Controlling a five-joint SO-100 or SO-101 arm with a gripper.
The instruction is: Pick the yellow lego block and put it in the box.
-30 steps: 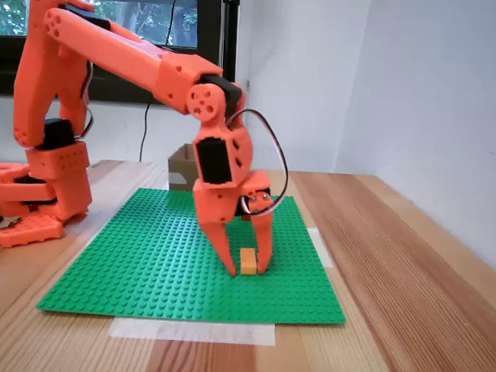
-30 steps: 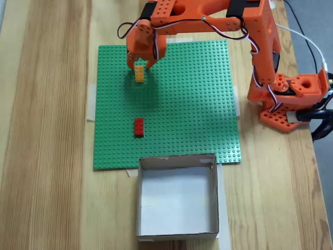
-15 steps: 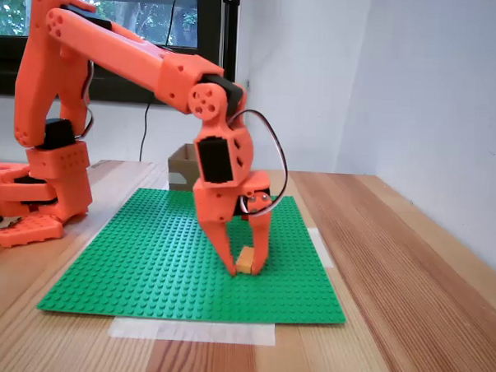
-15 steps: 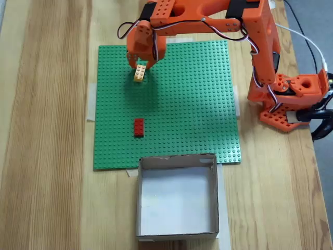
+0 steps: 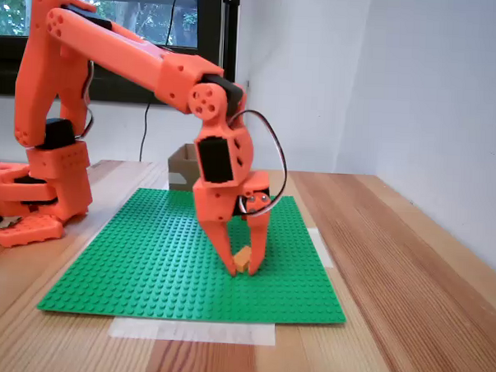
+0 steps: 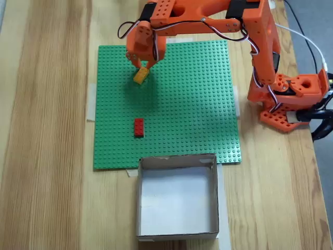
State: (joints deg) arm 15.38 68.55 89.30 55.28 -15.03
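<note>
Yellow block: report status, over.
Gripper shut on yellow lego block, tilted, not yet lifting. Box empty. Red brick on the baseplate between them.

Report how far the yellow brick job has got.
Done: the gripper has closed on the yellow lego block. In hand: the block sits tilted between the fingertips, still on the green baseplate. Left: carry it past the red brick and release it in the box.

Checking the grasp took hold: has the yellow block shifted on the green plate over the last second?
Yes. The yellow lego block, between the gripper fingers, has twisted askew and tilted against the green baseplate studs.
</note>
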